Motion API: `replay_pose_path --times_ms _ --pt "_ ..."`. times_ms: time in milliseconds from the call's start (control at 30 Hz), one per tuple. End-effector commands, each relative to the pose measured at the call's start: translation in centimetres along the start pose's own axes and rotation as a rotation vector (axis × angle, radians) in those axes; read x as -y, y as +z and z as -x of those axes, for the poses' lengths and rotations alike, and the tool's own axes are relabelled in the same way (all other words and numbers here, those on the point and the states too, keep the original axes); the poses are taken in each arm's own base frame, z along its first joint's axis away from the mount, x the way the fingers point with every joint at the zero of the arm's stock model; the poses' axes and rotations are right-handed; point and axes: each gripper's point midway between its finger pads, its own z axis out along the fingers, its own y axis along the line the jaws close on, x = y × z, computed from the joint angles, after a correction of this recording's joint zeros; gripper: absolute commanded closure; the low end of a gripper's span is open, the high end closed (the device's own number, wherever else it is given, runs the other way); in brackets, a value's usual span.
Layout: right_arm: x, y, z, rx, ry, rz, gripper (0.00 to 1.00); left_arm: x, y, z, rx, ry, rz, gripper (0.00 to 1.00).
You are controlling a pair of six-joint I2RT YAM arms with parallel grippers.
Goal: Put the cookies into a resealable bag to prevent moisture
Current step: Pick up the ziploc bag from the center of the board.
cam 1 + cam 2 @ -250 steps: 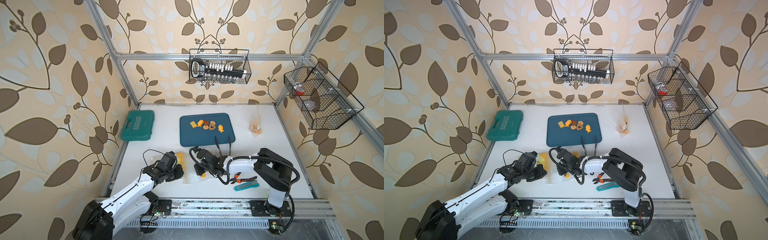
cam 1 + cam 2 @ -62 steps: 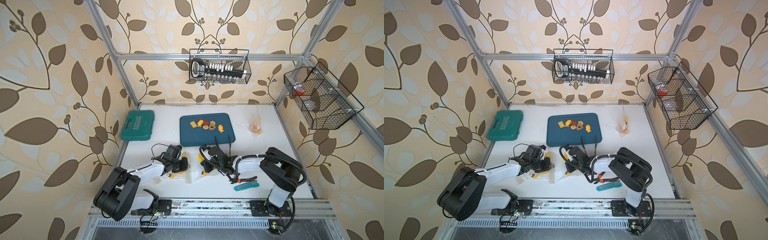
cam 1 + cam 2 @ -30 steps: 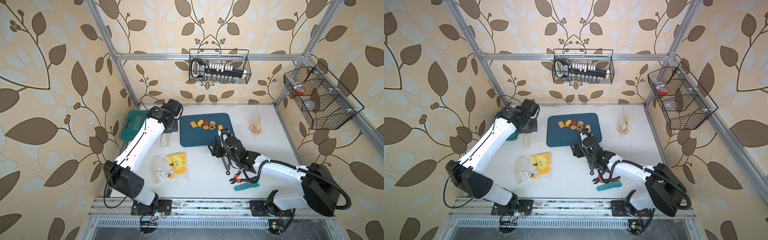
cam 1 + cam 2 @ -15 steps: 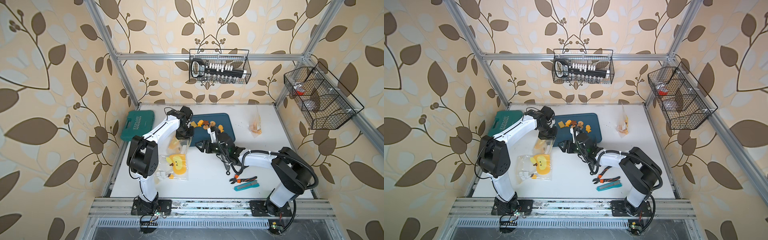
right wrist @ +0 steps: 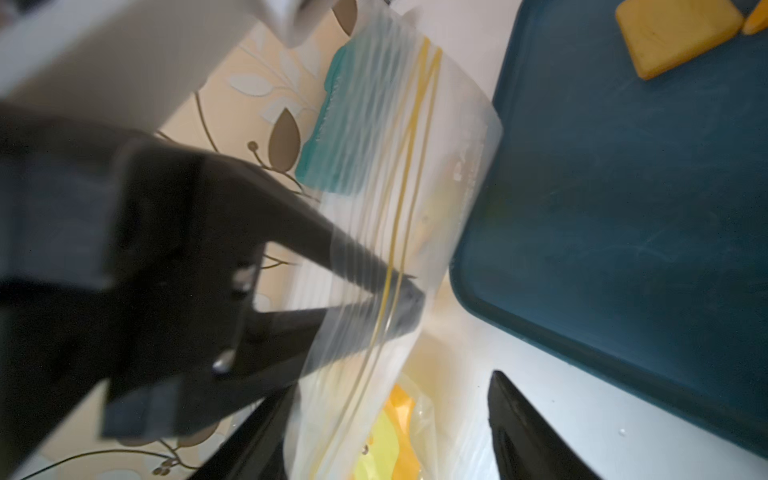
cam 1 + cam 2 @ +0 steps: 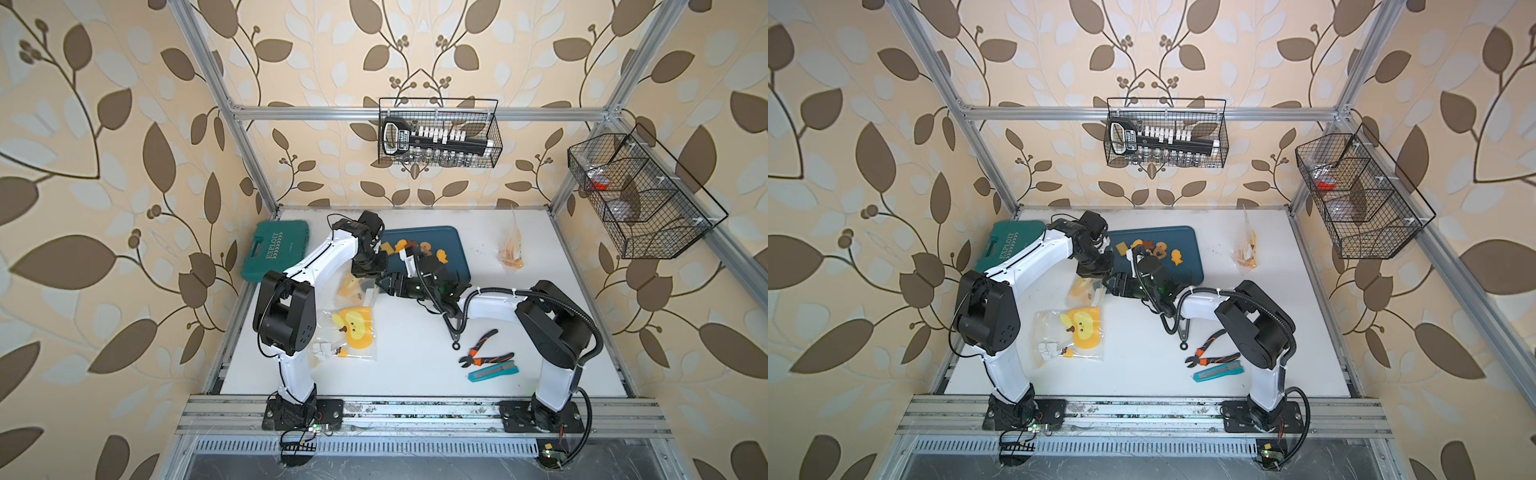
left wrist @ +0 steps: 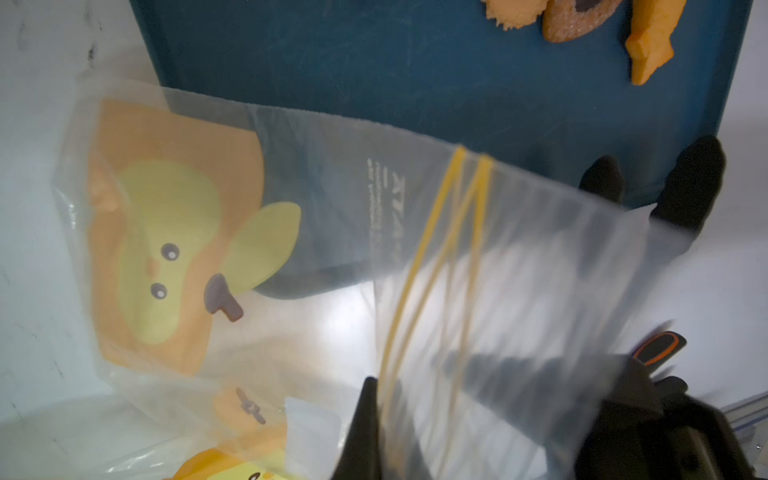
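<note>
Several small orange, yellow and brown cookies (image 6: 415, 248) (image 6: 1156, 249) lie on the blue tray (image 6: 453, 266) (image 6: 1187, 266) (image 7: 415, 83) (image 5: 623, 208). My left gripper (image 6: 368, 271) (image 6: 1097, 271) (image 7: 384, 415) is shut on the zip top of a clear resealable bag (image 6: 352, 287) (image 6: 1084, 287) (image 7: 291, 232) (image 5: 395, 166) with a yellow duck print. The bag hangs just off the tray's left edge. My right gripper (image 6: 384, 284) (image 6: 1113, 286) (image 5: 390, 436) is open. Its fingers (image 7: 690, 183) stand apart on either side of the bag's top edge.
A second duck-print bag (image 6: 349, 332) (image 6: 1073, 332) lies flat near the left arm's base. A third bag (image 6: 511, 249) stands at the back right. Green tool case (image 6: 278, 251) at the left; pliers (image 6: 484, 353), teal knife (image 6: 492, 372) and a black tool (image 6: 455, 328) at the front right.
The left arm has carried the bag from beside the green case to the tray's left edge. The right gripper has moved left up to the bag's top and narrowed a little.
</note>
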Motion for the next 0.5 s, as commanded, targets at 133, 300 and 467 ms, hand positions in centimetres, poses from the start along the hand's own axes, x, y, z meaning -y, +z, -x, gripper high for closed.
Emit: replay_pose_path --times_ms 133,300,467 --pt "6.2 -0.1 0.8 0.035 0.040 -0.255 0.77 -2.9 -3.7 0.5 0.056 0.027 0.169 1.00" --pt "7.2 -0.6 1.2 0.029 0.026 -0.315 1.00 -7.1 -5.9 0.8 0.067 0.041 0.425 1.00" --pt "3.0 -1.5 2.5 0.061 -0.093 -0.158 0.68 -7.7 -6.6 1.0 0.079 0.033 0.409 1.00"
